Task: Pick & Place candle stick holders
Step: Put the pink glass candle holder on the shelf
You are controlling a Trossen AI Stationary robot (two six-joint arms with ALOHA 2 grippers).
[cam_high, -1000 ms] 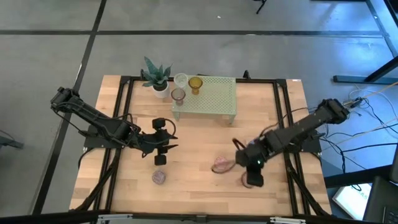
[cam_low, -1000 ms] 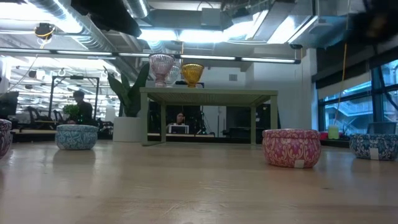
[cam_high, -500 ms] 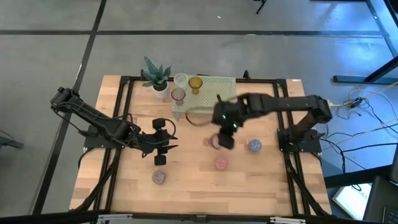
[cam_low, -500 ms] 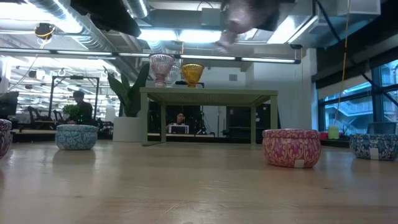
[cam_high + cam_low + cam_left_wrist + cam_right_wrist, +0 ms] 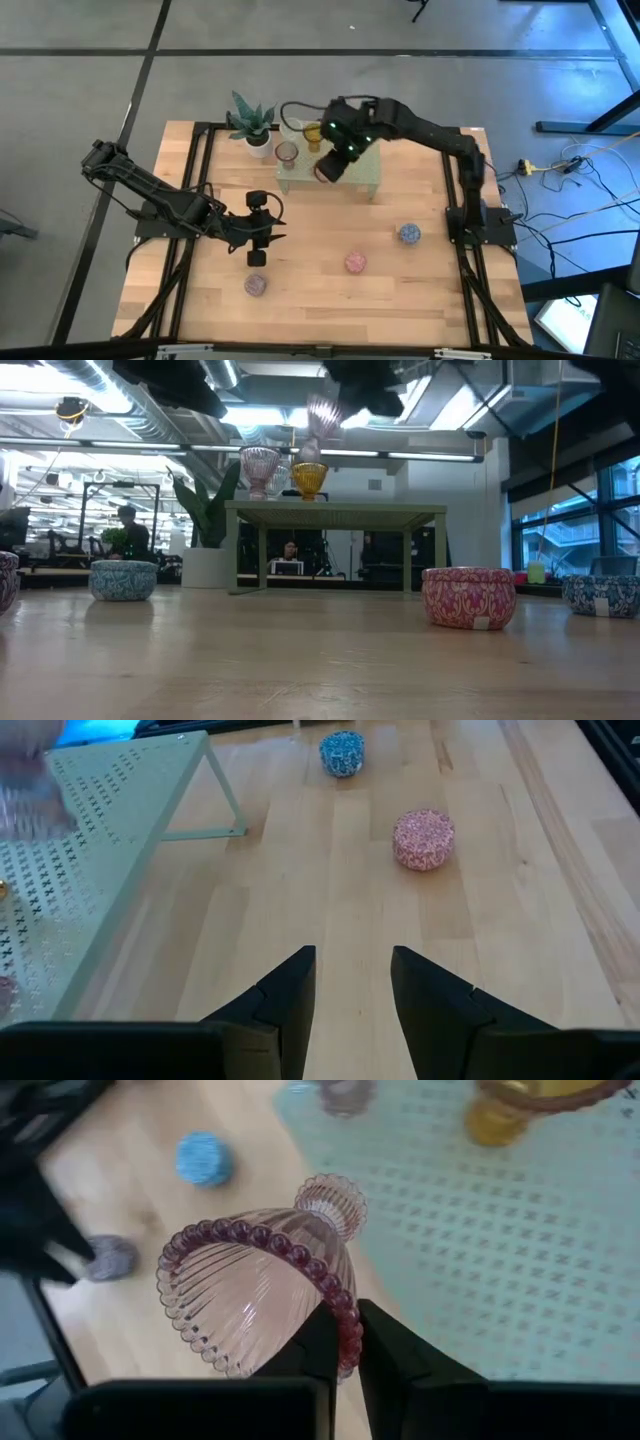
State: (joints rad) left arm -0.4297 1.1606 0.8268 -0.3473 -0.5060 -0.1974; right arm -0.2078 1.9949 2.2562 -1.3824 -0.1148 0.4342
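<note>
You had the right gripper [image 5: 343, 1342] pinched shut on the beaded rim of a ribbed pink glass holder [image 5: 262, 1286], carried in the air above the near-left part of the pale green stand [image 5: 345, 160], just beside the amber holder [image 5: 313, 133] and the mauve holder [image 5: 287, 152] standing at its left end. This read as the place step, so your next move called for lowering the cup upright onto a bare patch of stand without knocking those neighbours. Your left gripper [image 5: 352, 990] waited raised at the table's left, fingers parted and holding nothing.
</note>
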